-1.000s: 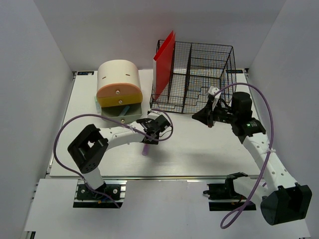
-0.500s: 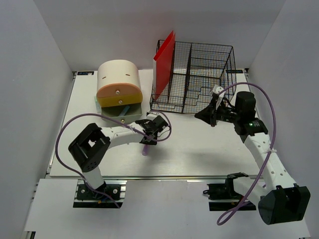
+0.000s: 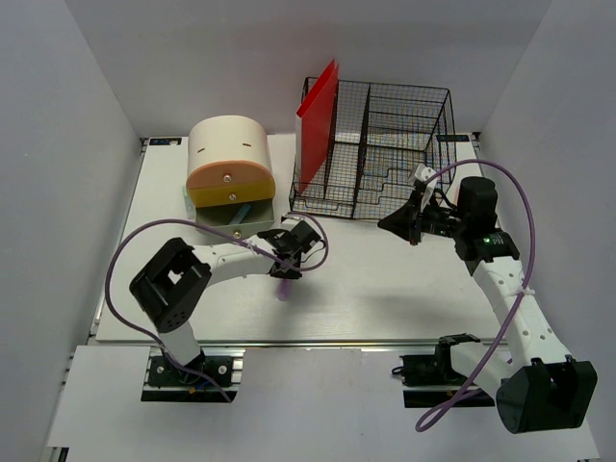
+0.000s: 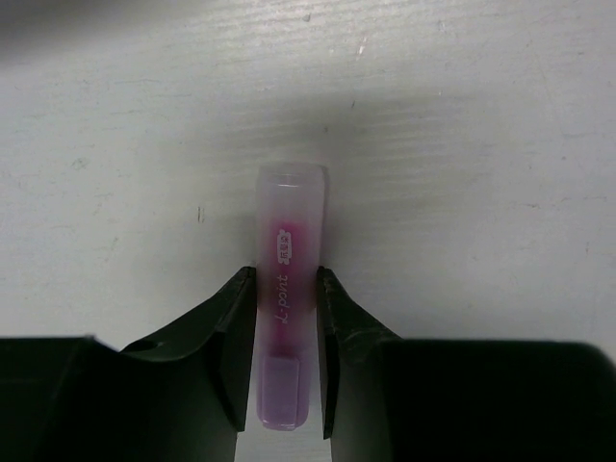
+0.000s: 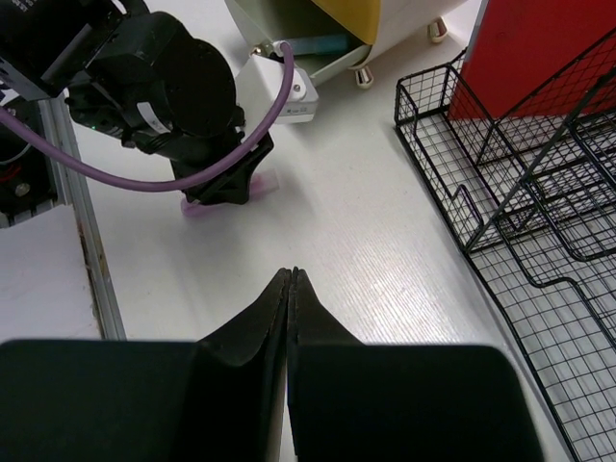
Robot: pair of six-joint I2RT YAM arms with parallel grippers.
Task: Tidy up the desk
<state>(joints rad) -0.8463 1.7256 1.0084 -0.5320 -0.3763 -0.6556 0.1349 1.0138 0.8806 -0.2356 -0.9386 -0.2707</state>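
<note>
A: How does the left end effector (image 4: pixel 287 289) stand?

B: It is grasping the marker (image 4: pixel 289 221). Both pads sit against the barrel, and the marker lies flat on the desk (image 4: pixel 462 144), in front of the drawer box (image 3: pixel 229 164).

A: So what could go wrong?

B: The grip is low on the barrel, and the other half sticks out past the tips. On a lift I'd expect that free end to droop or swing.

A: Could it slip as well?

B: It could. The barrel is round and looks smooth, so an uneven squeeze could squirt it forward or roll it away across the desk.

A: And the desk itself?

B: The tips seem to be right down at its surface. Dragging sideways before rising could scrape them or knock the marker askew.

A: What about the right end effector (image 5: pixel 291 279)?

B: It is clenched with nothing in it, hanging above the desk beside the basket (image 5: pixel 500 192). It is well apart from the left one, so a clash looks unlikely unless both head for the basket together.

A: And the drop-off?

B: A tilted marker could catch on the open drawer's edge or on the basket's wires.
</note>
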